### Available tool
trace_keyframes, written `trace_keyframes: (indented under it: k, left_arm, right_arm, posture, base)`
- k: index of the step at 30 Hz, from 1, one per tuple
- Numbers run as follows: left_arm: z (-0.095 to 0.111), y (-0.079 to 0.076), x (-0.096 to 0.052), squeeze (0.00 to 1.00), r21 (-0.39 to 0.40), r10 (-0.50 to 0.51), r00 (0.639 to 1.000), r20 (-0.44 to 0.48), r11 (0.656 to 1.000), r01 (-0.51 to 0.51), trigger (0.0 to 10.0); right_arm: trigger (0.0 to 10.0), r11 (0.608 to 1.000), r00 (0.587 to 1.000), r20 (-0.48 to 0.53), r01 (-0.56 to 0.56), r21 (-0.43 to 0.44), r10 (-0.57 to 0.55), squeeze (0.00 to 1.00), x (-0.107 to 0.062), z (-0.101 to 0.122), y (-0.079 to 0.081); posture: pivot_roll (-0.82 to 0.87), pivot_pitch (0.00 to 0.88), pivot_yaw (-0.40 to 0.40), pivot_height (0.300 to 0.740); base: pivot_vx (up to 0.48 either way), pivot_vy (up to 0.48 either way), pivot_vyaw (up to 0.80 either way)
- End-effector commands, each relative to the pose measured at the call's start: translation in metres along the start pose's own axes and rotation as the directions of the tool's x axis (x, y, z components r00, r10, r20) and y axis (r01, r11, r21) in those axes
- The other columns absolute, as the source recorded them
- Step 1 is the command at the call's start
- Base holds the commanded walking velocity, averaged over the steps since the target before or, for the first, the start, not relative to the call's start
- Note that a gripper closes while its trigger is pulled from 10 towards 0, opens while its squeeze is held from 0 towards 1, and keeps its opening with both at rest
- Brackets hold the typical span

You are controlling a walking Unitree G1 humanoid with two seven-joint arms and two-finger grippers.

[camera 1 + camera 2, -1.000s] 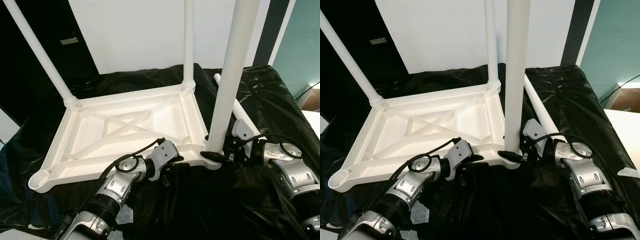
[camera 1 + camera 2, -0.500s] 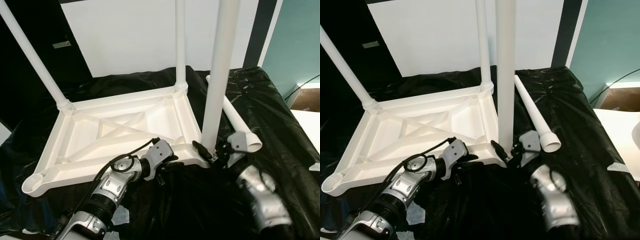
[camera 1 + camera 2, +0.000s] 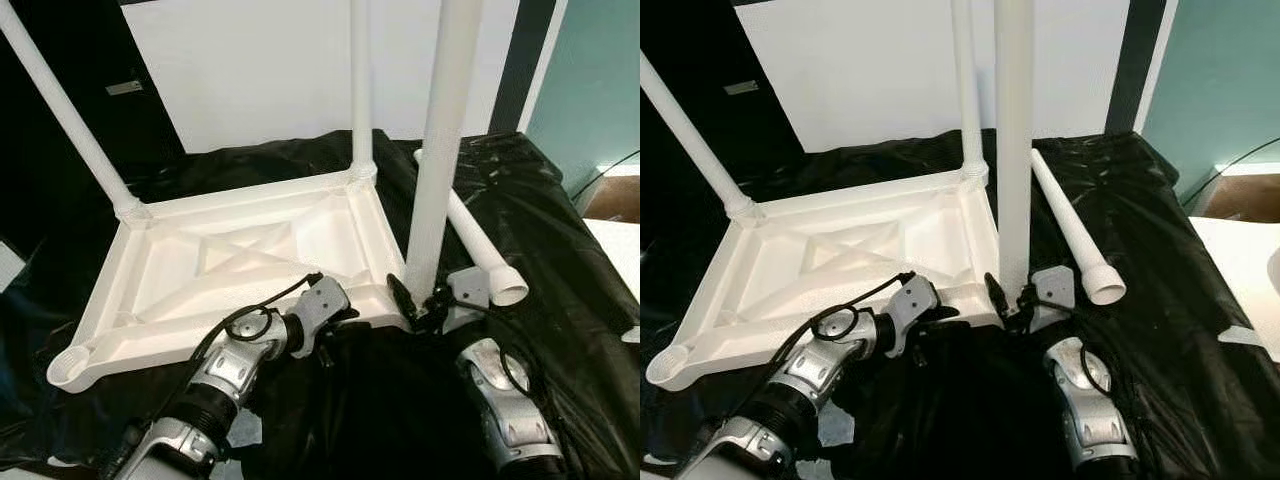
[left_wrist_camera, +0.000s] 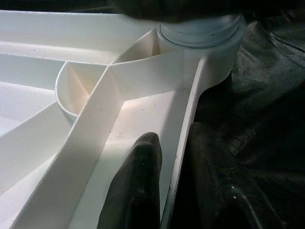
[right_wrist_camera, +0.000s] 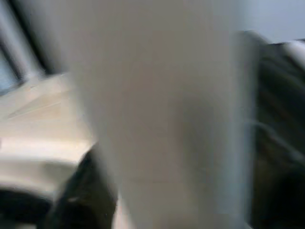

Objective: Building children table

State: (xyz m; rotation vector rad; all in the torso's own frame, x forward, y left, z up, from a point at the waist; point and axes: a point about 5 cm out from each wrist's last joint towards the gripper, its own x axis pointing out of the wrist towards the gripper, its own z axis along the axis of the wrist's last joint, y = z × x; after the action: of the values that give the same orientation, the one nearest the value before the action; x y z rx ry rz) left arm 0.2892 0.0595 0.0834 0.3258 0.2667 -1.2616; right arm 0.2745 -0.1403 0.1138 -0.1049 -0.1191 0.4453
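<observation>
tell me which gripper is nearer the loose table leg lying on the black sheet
Right. The right gripper clamps the upright leg's base, just beside the loose leg; the left gripper holds the tabletop rim, farther away.

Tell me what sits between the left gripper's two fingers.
In the left wrist view, the near rim of the upturned white tabletop stands between the left gripper's fingers, one finger inside the frame and one outside it.

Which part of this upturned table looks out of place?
One loose table leg lies flat on the black sheet beside the tabletop, and the near-left corner socket stands empty; three legs stand upright.
</observation>
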Motion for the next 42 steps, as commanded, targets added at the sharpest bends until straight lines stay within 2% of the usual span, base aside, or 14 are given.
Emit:
trace_keyframes:
  k: [1, 2, 11, 12, 13, 18, 22, 24, 30, 36, 37, 39, 40, 42]
  left_arm:
    - [-0.033, -0.022, 0.004, 0.0, -0.087, -0.127, 0.983, -0.133, 0.989, 0.116, 10.0]
    - [-0.033, -0.022, 0.004, 0.0, -0.087, -0.127, 0.983, -0.132, 0.989, 0.116, 10.0]
    - [-0.034, -0.021, 0.004, 0.0, -0.087, -0.126, 0.983, -0.131, 0.99, 0.115, 10.0]
    - [-0.034, -0.021, 0.004, 0.0, -0.086, -0.125, 0.983, -0.132, 0.99, 0.115, 10.0]
    - [-0.034, -0.021, 0.004, 0.0, -0.085, -0.124, 0.983, -0.132, 0.99, 0.114, 10.0]
    - [-0.034, -0.022, 0.003, 0.0, -0.089, -0.12, 0.984, -0.129, 0.99, 0.109, 10.0]
    - [-0.036, -0.023, 0.003, 0.0, -0.094, -0.118, 0.985, -0.129, 0.99, 0.106, 10.0]
    - [-0.036, -0.024, 0.002, 0.0, -0.098, -0.113, 0.985, -0.129, 0.99, 0.1, 10.0]
    - [-0.036, -0.025, 0.004, 0.0, -0.103, -0.116, 0.985, -0.125, 0.989, 0.103, 10.0]
    - [-0.035, -0.025, 0.004, 0.0, -0.099, -0.123, 0.984, -0.125, 0.989, 0.111, 10.0]
    - [-0.034, -0.026, 0.004, 0.0, -0.114, -0.144, 0.983, -0.116, 0.985, 0.13, 10.0]
    - [-0.032, -0.025, 0.004, 0.0, -0.121, -0.148, 0.984, -0.096, 0.983, 0.136, 10.0]
    - [-0.029, -0.023, 0.005, 0.02, -0.131, -0.139, 0.988, -0.065, 0.983, 0.13, 10.0]
    - [-0.029, -0.023, 0.005, 0.02, -0.131, -0.139, 0.988, -0.065, 0.983, 0.13, 10.0]
  right_arm:
    - [10.0, 0.998, 0.998, -0.01, -0.063, 0.003, 0.063, 1.0, 0.004, 0.0, 0.005]
    - [10.0, 0.994, 0.994, -0.018, -0.106, -0.017, 0.106, 0.0, 0.006, 0.002, 0.002]
    - [10.0, 0.909, 0.909, -0.131, -0.408, -0.089, 0.396, 0.0, 0.004, 0.015, -0.032]
    - [7.2, 0.892, 0.892, -0.144, -0.443, -0.093, 0.428, 0.0, 0.003, 0.018, -0.037]
    - [0.0, 0.874, 0.873, -0.152, -0.479, -0.082, 0.464, 0.0, 0.002, 0.021, -0.041]
    - [0.0, 0.853, 0.847, -0.177, -0.518, -0.061, 0.502, 0.0, 0.004, 0.025, -0.048]
    - [0.0, 0.882, 0.876, -0.18, -0.466, -0.074, 0.448, 0.0, 0.008, 0.018, -0.044]
    - [0.0, 0.954, 0.952, -0.104, -0.295, -0.055, 0.288, 0.0, 0.012, 0.009, -0.022]
    - [0.0, 0.991, 0.991, -0.03, -0.132, -0.01, 0.132, 0.0, 0.006, -0.001, 0.009]
    - [0.5, 1.0, 1.0, -0.025, -0.011, -0.019, 0.01, 0.0, 0.011, -0.001, 0.007]
    - [10.0, 0.999, 0.999, -0.035, 0.007, -0.039, -0.008, 0.0, 0.013, -0.001, 0.004]
    - [10.0, 0.998, 0.999, -0.042, 0.012, -0.054, -0.014, 0.0, 0.013, 0.0, 0.001]
    - [10.0, 0.998, 0.999, -0.042, 0.02, -0.055, -0.022, 1.0, 0.012, 0.0, 0.0]
    - [10.0, 0.998, 0.999, -0.042, 0.02, -0.055, -0.022, 1.0, 0.012, 0.0, 0.0]
  posture:
    - [-0.04, 0.0, 0.09, 0.74]
    - [-0.05, 0.0, 0.09, 0.74]
    - [-0.05, 0.0, 0.089, 0.74]
    - [-0.04, 0.0, 0.088, 0.74]
    - [-0.04, 0.0, 0.085, 0.74]
    - [-0.03, 0.0, 0.08, 0.74]
    - [-0.02, 0.0, 0.075, 0.74]
    - [-0.02, 0.0, 0.072, 0.74]
    - [-0.02, 0.0, 0.077, 0.74]
    - [-0.03, 0.0, 0.085, 0.74]
    - [-0.03, 0.0, 0.085, 0.74]
    - [-0.04, 0.0, 0.09, 0.74]
    - [-0.05, 0.0, 0.093, 0.74]
    - [-0.05, 0.0, 0.093, 0.74]
  base:
    - [0.0, 0.0, 0.0]
    - [0.0, 0.0, 0.0]
    - [0.0, 0.0, 0.0]
    - [0.0, 0.0, 0.0]
    - [0.0, 0.0, 0.0]
    - [0.0, 0.0, 0.0]
    - [0.0, 0.0, 0.0]
    - [0.0, 0.0, 0.0]
    - [0.0, 0.0, 0.0]
    - [0.0, 0.0, 0.0]
    - [0.0, 0.0, 0.0]
    - [0.0, 0.0, 0.0]
    - [0.0, 0.0, 0.0]
    - [0.0, 0.0, 0.0]
